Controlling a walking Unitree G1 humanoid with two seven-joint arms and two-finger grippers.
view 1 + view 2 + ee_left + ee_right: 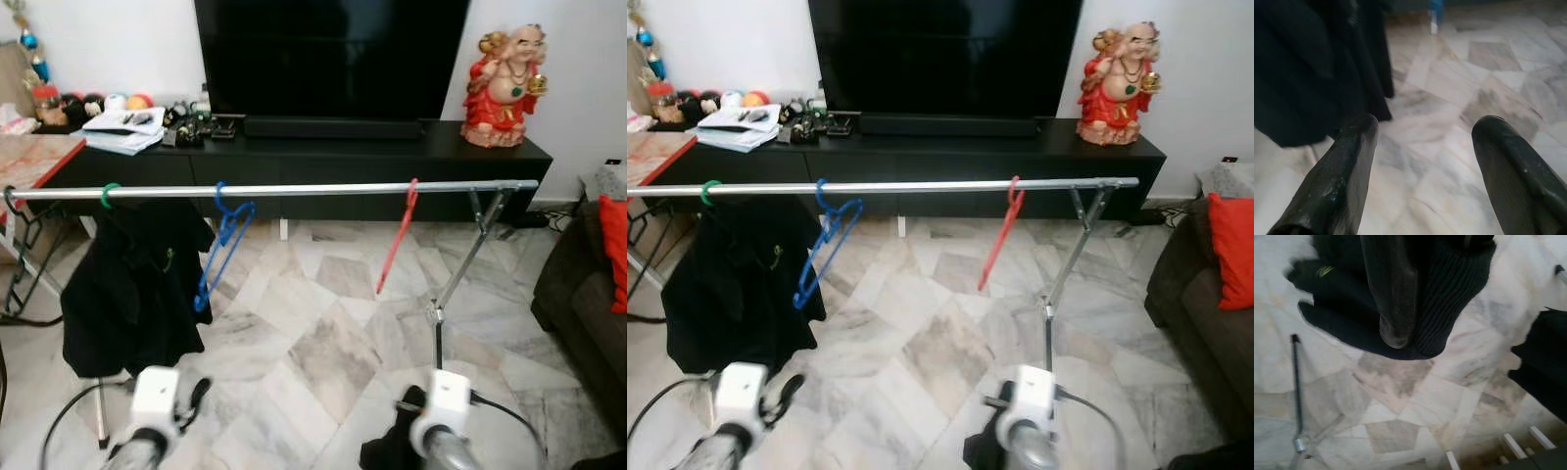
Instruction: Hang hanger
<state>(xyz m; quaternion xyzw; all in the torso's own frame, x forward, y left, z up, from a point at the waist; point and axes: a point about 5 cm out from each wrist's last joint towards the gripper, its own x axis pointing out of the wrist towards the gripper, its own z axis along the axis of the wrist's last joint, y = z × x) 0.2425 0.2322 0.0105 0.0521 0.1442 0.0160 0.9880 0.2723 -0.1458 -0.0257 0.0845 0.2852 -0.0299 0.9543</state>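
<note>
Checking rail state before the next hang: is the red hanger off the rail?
No, the red hanger hangs by its hook from the silver rail, to the right of the blue hanger.

Floor: pale marble tiles, grey and beige veining, laid on diagonal. Rear wall: plain white. Low black TV console along wall, carrying large dark television with black soundbar at its base. Red-and-gold laughing figurine at console's right end; papers, coloured balls and small clutter at left end. Dark sofa with red cushion at right edge. Red-patterned tabletop at left edge. Light even, diffuse.
</note>
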